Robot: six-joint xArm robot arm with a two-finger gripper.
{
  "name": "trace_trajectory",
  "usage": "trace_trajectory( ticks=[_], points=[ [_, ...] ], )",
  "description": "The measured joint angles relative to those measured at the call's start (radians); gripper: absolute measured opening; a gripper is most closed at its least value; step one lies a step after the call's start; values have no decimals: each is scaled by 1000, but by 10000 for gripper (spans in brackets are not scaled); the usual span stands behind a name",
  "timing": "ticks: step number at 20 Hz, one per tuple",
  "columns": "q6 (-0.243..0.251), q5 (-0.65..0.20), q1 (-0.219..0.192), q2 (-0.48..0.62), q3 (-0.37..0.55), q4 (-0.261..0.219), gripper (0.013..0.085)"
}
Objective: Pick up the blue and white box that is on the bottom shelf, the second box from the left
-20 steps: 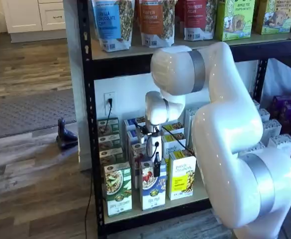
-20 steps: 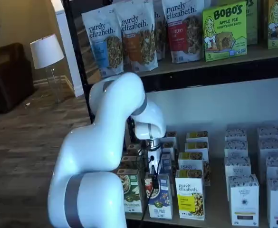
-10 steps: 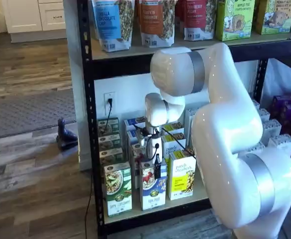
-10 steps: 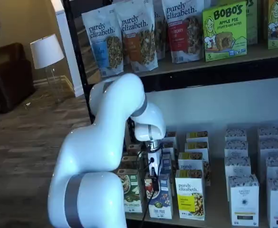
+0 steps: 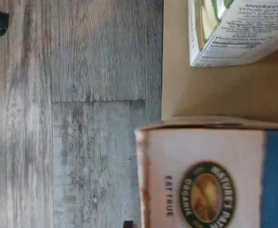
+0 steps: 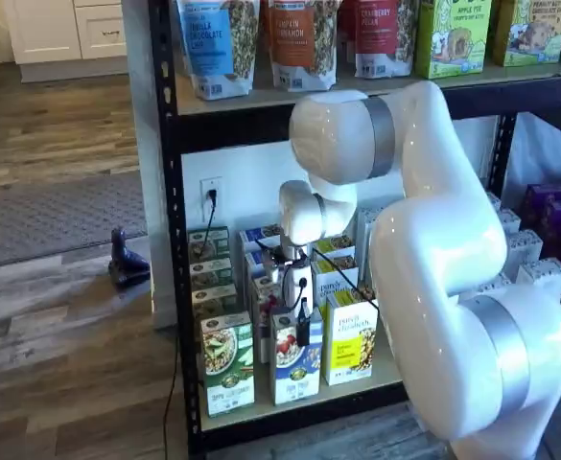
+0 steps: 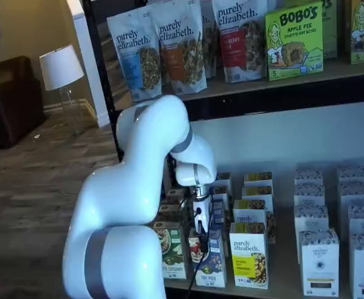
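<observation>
The gripper [image 6: 294, 321] pinches the blue and white box [image 6: 294, 359], tipped just under it, but lifting it clear is left.

in a shelf view, the bottom shelf [image 6: 290, 407] shows three front cartons: one green-and-white carton [image 6: 227, 364], one blue and white box [image 6: 294, 356], one yellow carton [image 6: 350, 337]. the upper shelf [image 6: 261, 98] shows three pouches [image 6: 218, 43] and two green boxes [image 6: 453, 36]. there is one white arm [image 6: 433, 259].
</observation>
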Motion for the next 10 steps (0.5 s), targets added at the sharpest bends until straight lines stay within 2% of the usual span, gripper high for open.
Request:
trace_trajectory(
  ticks=[6,10],
  points=[
    [8,-27,-1,-16,34,-12,690],
    [1,-40,-1,-24,51,-2,690]
  ],
)
